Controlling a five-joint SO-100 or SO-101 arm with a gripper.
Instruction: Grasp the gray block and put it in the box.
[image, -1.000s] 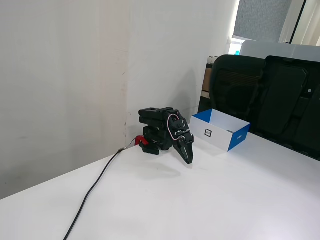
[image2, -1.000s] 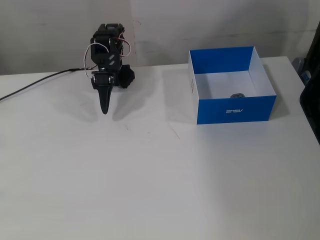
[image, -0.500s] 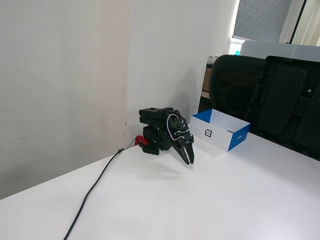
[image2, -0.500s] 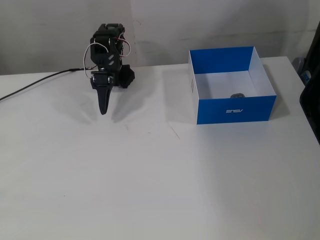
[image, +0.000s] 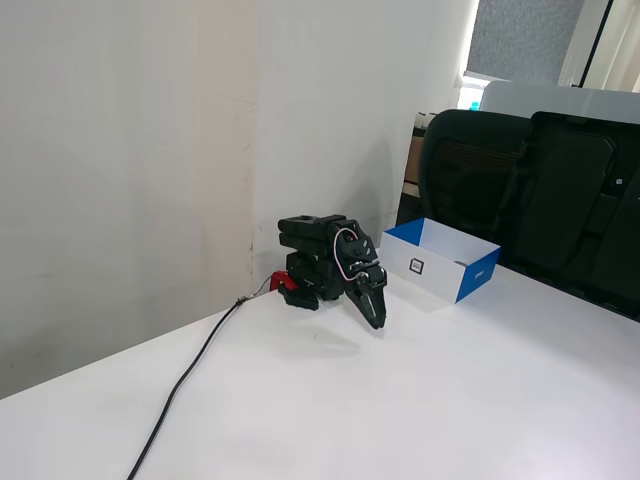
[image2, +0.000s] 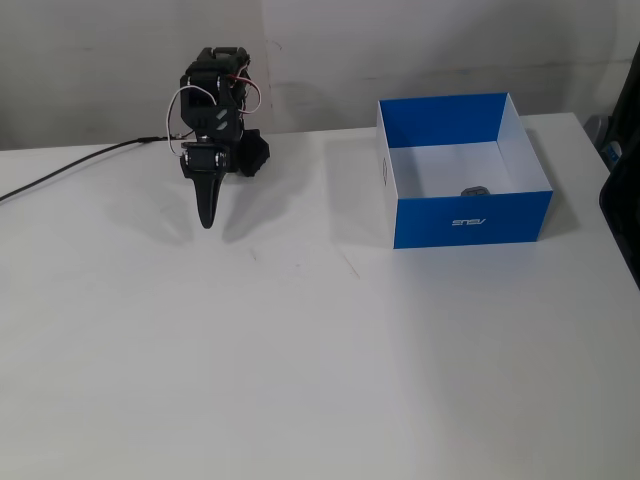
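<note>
Your arm sits folded at the back of the table (image2: 300, 380), the gripper (image2: 207, 218) pointing down with its tip just above the surface. In both fixed views the jaws read as together, one dark wedge with nothing between them. That tucked pose looks like a rest position: joints stacked over the base, cable (image: 185, 380) trailing off toward the table's near edge in the side-on fixed view.

The block (image2: 474, 191) is not near the gripper. It lies well off to the gripper's right in the front-facing fixed view, inside the box (image2: 470, 218), on the white floor close to the near blue wall. Only its top shows over that wall, so you cannot read any mark on it. In the other fixed view the box (image: 476, 281) stands beyond the gripper, toward the chairs (image: 530, 190), and its wall hides all but a small bit of the block.

Judging from how things lie, the task reads as done: block in the box, gripper empty and parked clear of it. The box's spot makes sense as a drop target, within the arm's swing yet far enough that the folded arm does not crowd it.

No other loose item shows on the table. If you plan another run, the block has to come out of the box first.
</note>
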